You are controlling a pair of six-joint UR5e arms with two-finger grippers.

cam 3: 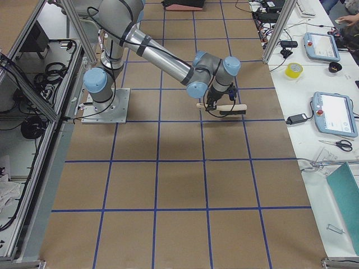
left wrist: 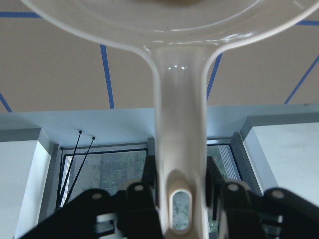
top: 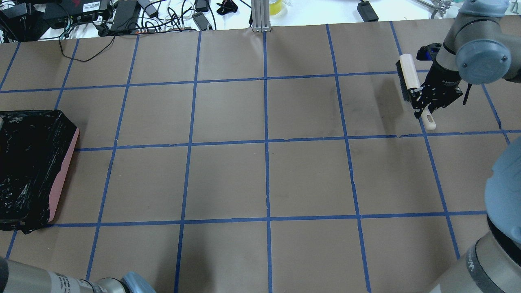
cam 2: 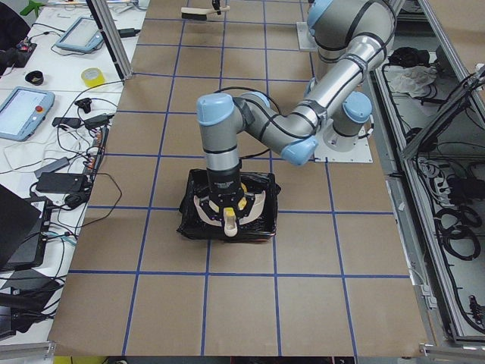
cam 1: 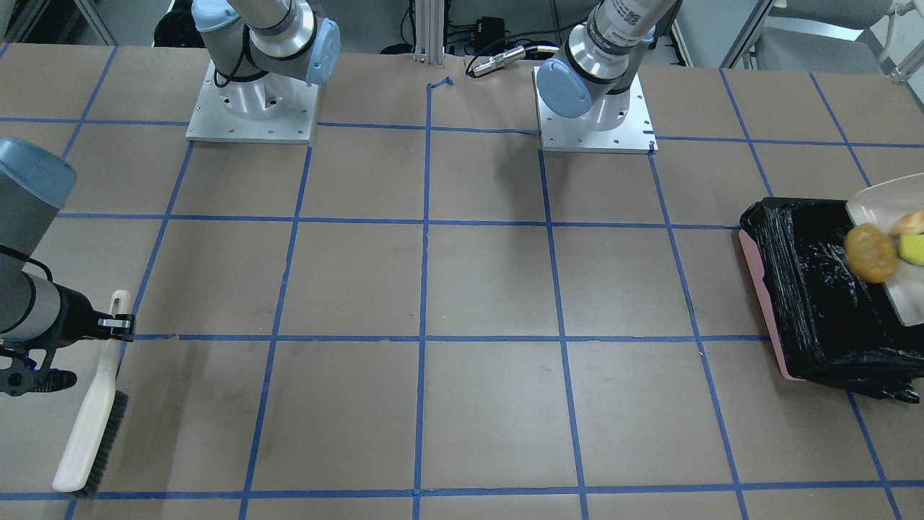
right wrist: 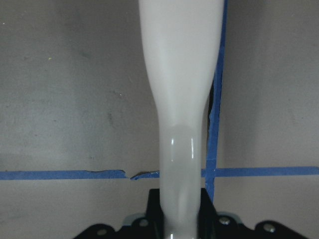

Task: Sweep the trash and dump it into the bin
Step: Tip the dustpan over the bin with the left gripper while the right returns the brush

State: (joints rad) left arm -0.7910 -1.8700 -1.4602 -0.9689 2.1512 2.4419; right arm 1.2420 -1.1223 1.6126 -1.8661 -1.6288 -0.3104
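Note:
My left gripper (left wrist: 180,181) is shut on the handle of the cream-white dustpan (left wrist: 179,114). It holds the pan tilted over the bin (cam 1: 816,289), a pink-sided container lined with black plastic at the table's left end (top: 32,162). The golden-orange lump (cam 1: 871,253) is blurred at the pan's lip above the bin. The yellow wedge (cam 1: 912,249) and the tan croissant piece (cam 1: 911,222) lie on the pan (cam 1: 884,206). My right gripper (top: 423,102) is shut on the handle of a white brush (top: 410,79) with dark bristles, low over the table's far right end.
Brown paper with blue tape grid lines (top: 266,142) covers the table. The two arm bases (cam 1: 253,108) (cam 1: 595,115) stand at the robot's side. Cables and electronics (top: 122,16) lie beyond the table's far edge.

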